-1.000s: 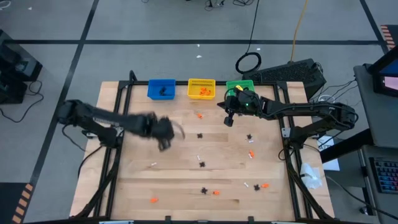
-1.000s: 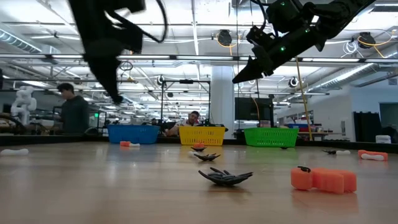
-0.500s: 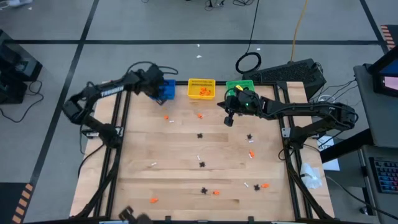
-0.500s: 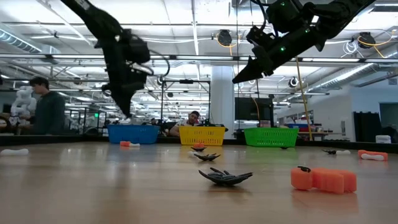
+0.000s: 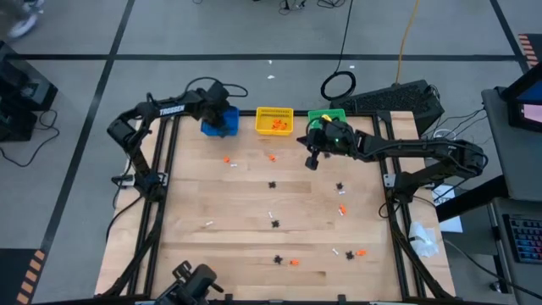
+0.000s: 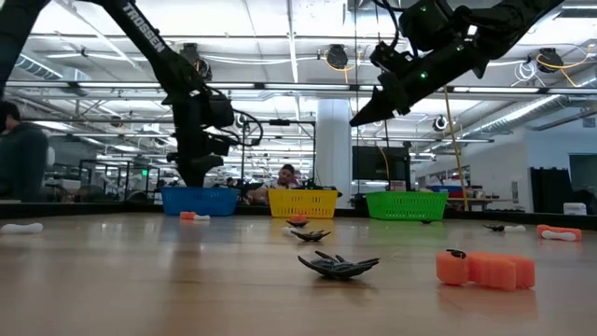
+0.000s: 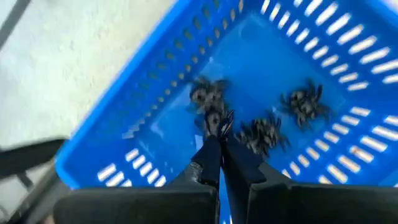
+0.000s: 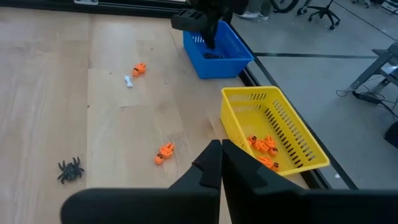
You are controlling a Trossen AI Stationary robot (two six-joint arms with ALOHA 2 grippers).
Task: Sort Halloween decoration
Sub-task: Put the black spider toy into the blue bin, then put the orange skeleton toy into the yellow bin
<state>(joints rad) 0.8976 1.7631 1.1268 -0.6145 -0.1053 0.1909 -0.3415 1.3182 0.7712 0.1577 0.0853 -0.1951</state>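
Halloween decoration pieces (image 5: 273, 185) lie scattered across your wooden table (image 5: 246, 254): black spiders, orange bits and small white ones. Several black spiders already sit inside the blue bin (image 7: 261, 74), and orange pieces lie in the yellow bin (image 8: 273, 127). Your left gripper (image 7: 221, 134) hangs over the blue bin at the table's far edge, its jaws pressed together with what looks like a black spider at the tips; you cannot be sure it is pinched. Your right gripper (image 8: 221, 149) hovers above the table near the green bin (image 5: 326, 115), jaws closed and empty.
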